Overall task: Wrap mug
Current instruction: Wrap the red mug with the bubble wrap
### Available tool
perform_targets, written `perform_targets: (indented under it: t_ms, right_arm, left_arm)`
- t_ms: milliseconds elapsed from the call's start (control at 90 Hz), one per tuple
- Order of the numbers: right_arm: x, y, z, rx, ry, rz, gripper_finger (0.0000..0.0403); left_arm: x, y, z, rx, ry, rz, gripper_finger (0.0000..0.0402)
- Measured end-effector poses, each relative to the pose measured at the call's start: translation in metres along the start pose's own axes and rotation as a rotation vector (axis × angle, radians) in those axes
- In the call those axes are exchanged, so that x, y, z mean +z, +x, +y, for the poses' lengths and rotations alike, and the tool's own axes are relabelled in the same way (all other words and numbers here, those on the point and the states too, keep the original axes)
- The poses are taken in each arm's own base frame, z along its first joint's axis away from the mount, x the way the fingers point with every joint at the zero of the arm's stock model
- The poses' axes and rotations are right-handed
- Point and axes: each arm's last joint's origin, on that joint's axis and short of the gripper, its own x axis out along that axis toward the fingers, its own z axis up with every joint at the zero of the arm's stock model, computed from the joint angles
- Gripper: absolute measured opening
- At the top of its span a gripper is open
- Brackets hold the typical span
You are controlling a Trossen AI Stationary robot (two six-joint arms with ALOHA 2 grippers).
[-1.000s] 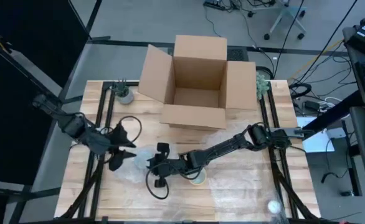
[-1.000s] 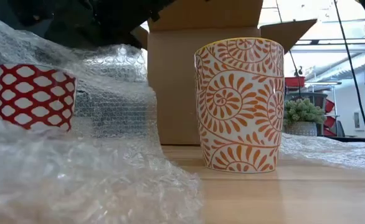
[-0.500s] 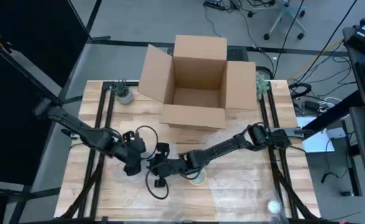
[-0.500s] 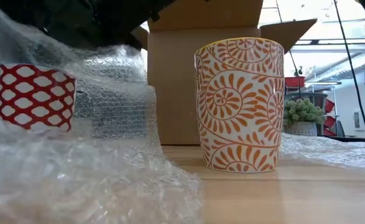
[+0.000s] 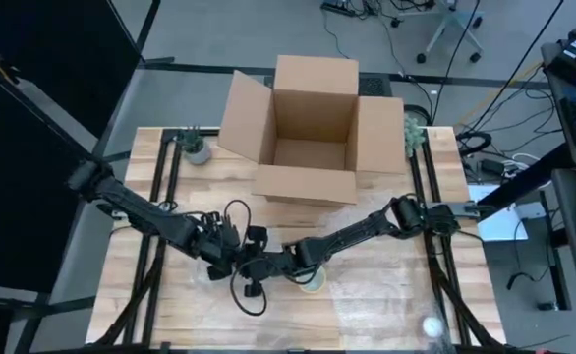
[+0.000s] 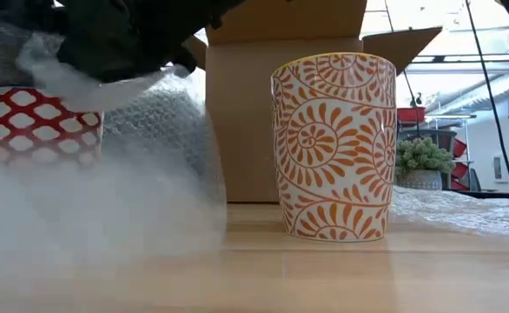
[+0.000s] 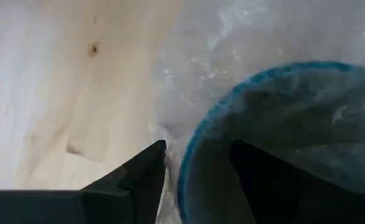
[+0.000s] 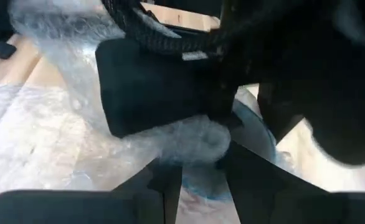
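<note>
High view: left hand (image 5: 231,252) sits at tabletop (image 5: 386,295) centre, over the bubble wrap (image 5: 204,280). Left wrist view: its fingers stand apart, straddling the blue rim of the red mug (image 7: 276,137), wrap film between. Low view: red mug (image 6: 42,122) at 9 o'clock, partly veiled by wrap (image 6: 98,217); orange mug (image 6: 334,146) upright at centre, box (image 6: 280,96) behind. Right hand (image 5: 254,267) just beside the left at its 4 o'clock; right wrist view shows its fingers parted around wrap (image 8: 189,140).
</note>
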Motion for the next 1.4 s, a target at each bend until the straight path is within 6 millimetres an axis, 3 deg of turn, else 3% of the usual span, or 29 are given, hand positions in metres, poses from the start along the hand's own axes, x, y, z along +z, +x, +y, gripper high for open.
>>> perform_targets:
  t_ms: [422,678,856,1200,1400]
  right_arm:
    - [0.0,-0.003,-0.004,-0.002,-0.044,0.036,0.0102]
    - [0.024,-0.036,-0.014,0.004,-0.039,0.06,0.0102]
    - [0.035,-0.044,-0.016,0.031,0.049,0.014,0.0102]
    - [-0.002,0.002,0.001,0.025,0.132,0.004,0.0102]
    - [-0.012,0.013,-0.002,0.011,0.133,0.026,0.0102]
  left_arm:
    - [-0.001,-0.013,0.005,-0.039,-0.007,-0.038,0.0183]
    - [-0.001,-0.015,0.005,-0.044,0.016,-0.05,0.0183]
    - [0.0,-0.015,0.005,-0.035,0.013,-0.068,0.0183]
    - [-0.001,-0.015,0.006,-0.024,0.014,-0.059,0.0183]
    - [-0.002,-0.017,0.008,-0.021,0.018,-0.05,0.0183]
